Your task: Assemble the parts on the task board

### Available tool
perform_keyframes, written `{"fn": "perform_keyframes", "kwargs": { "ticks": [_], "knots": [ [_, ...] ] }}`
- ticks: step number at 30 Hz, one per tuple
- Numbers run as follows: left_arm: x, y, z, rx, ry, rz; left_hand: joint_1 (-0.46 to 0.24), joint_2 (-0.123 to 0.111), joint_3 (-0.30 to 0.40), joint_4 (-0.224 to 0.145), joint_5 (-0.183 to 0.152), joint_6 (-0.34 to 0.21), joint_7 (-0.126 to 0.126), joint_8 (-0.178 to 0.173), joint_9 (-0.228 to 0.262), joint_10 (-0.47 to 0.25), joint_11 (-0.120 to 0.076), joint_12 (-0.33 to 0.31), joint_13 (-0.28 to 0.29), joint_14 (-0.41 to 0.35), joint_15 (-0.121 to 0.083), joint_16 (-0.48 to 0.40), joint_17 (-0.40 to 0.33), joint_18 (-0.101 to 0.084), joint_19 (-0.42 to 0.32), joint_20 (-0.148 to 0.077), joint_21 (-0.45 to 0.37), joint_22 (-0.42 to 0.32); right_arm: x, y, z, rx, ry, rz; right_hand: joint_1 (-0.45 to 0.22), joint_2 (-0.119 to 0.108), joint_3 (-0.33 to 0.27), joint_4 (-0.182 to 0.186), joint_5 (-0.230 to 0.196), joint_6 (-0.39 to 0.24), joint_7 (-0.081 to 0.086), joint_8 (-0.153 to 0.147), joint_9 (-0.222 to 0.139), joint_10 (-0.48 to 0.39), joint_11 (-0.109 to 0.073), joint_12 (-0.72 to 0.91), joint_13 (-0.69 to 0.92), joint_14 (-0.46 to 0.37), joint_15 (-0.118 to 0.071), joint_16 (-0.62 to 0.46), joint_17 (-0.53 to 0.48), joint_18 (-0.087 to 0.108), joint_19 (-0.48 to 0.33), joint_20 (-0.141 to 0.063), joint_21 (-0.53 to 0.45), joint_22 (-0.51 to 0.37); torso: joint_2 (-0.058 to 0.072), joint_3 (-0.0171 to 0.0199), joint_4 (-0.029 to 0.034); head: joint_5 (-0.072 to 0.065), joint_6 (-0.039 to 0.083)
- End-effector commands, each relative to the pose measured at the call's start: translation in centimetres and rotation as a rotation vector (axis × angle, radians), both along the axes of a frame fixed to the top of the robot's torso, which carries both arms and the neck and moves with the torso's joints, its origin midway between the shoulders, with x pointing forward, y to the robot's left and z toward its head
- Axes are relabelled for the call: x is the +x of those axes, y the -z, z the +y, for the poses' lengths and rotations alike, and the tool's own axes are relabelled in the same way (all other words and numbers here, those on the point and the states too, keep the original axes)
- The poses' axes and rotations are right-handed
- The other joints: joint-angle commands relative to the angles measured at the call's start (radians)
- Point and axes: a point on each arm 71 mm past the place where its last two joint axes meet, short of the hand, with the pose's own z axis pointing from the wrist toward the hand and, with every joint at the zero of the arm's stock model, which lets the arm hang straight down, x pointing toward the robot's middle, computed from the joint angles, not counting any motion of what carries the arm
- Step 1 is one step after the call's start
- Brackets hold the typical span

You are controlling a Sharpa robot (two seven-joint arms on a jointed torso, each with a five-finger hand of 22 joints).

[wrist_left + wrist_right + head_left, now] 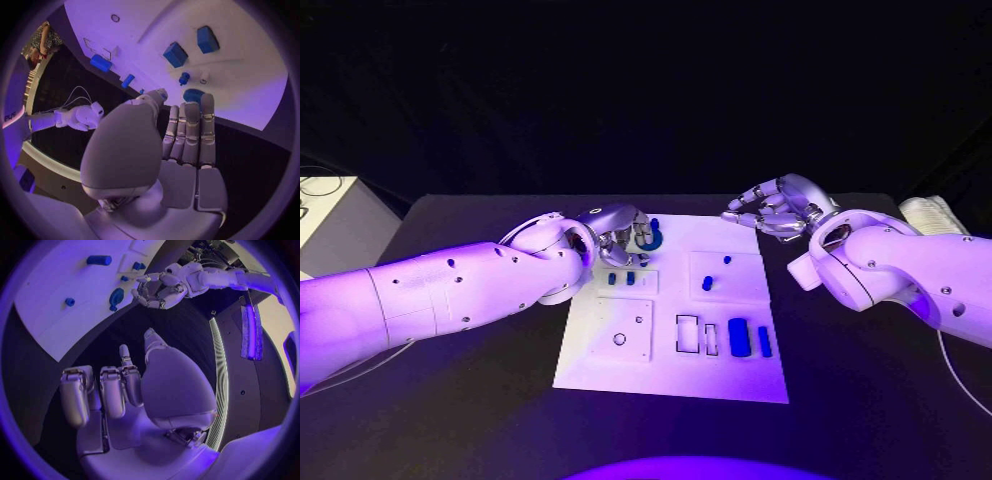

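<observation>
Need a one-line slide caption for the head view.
Left hand hovers over the task board's far edge; right hand waits beside it.

two white arms with smooth rounded shells dotted with small dark screw holes; the left hand (620, 228) and right hand (773, 207) are silver, segmented metal fingers, smooth domed palm covers.

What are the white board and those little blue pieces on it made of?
The task board looks like matte white plastic or painted sheet: flat, even, with cleanly cut slots. The blue parts seem to be moulded or printed plastic: solid colour, dull surface. Neither is certain from these views.
</observation>
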Motion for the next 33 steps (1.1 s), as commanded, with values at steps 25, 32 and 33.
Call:
{"fn": "perform_keyframes", "kwargs": {
  "ticks": [25, 32, 33],
  "knots": [
    [0.69, 1.15, -1.07, 0.166, -0.011, 0.068, 0.015, -0.003, 0.048, -0.006, 0.004, 0.053, 0.014, -0.057, -0.053, 0.050, 0.003, -0.066, -0.056, 0.040, 0.000, 0.083, 0.029, 0.013, 0.003, 0.002, 0.042, 0.036, -0.05, -0.13, 0.29, -0.003, -0.016, -0.021, -0.002, 0.005, -0.001, -0.004, 0.005, -0.007, 0.000, 0.006, 0.002, -0.014, -0.006, -0.020, 0.144, 0.087, -0.007, -0.005, 0.193, 0.006, 0.085, -0.008, -0.007, 0.233, -0.002, 0.0002, 0.0008, -0.002, -0.007],
    [0.84, 1.23, -1.12, 0.168, -0.016, 0.077, 0.022, 0.000, 0.064, -0.010, 0.003, 0.059, 0.017, -0.064, -0.058, 0.055, 0.003, -0.080, -0.065, 0.040, 0.001, 0.089, 0.027, 0.014, 0.002, 0.002, 0.048, 0.042, -0.07, -0.13, 0.31, -0.003, -0.017, -0.021, -0.002, 0.005, -0.001, -0.004, 0.005, -0.007, 0.000, 0.006, 0.002, -0.014, -0.006, -0.020, 0.144, 0.087, -0.007, -0.005, 0.193, 0.006, 0.085, -0.008, -0.007, 0.233, -0.001, 0.0002, 0.0013, -0.005, -0.008],
    [0.83, 1.25, -1.15, 0.168, -0.014, 0.080, 0.022, 0.000, 0.066, -0.010, 0.003, 0.059, 0.018, -0.065, -0.059, 0.056, 0.004, -0.083, -0.067, 0.041, 0.001, 0.090, 0.026, 0.014, 0.001, 0.002, 0.048, 0.043, -0.07, -0.13, 0.31, -0.003, -0.017, -0.021, -0.002, 0.005, -0.001, -0.004, 0.005, -0.007, 0.000, 0.006, 0.002, -0.014, -0.006, -0.020, 0.144, 0.087, -0.007, -0.005, 0.193, 0.006, 0.085, -0.008, -0.007, 0.233, -0.001, 0.0006, 0.0013, -0.005, -0.008]
  ]
}}
